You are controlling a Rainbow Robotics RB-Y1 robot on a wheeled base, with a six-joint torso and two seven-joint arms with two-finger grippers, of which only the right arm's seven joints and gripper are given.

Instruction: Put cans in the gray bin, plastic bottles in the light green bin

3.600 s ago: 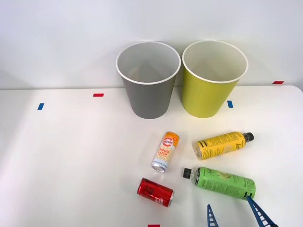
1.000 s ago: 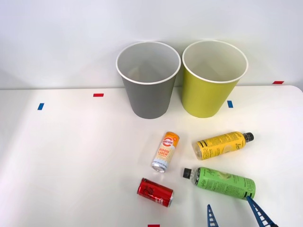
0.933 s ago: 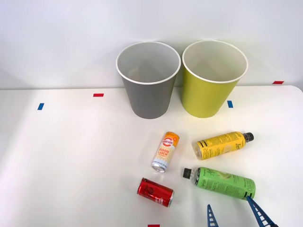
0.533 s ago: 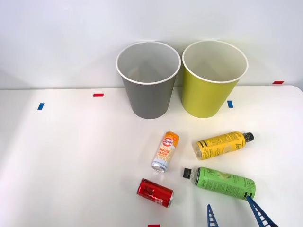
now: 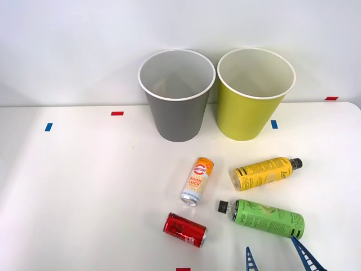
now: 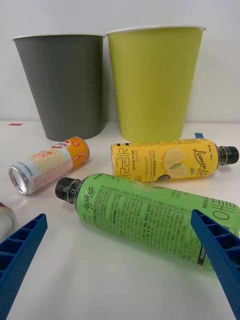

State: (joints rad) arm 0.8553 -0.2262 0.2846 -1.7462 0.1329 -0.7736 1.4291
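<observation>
I hold my claw (image 5: 276,258) spread wide just short of the green bottle (image 6: 150,217), lying crosswise ahead, so its fingers can straddle it.

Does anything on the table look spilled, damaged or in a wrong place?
Nothing stands out. The gray bin and light green bin stand upright. Both cans and both plastic bottles lie on their sides on the table, bottles capped, no dents or liquid visible.

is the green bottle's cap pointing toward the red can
Yes, the green-label bottle lies on its side with its black cap toward the red can.
</observation>
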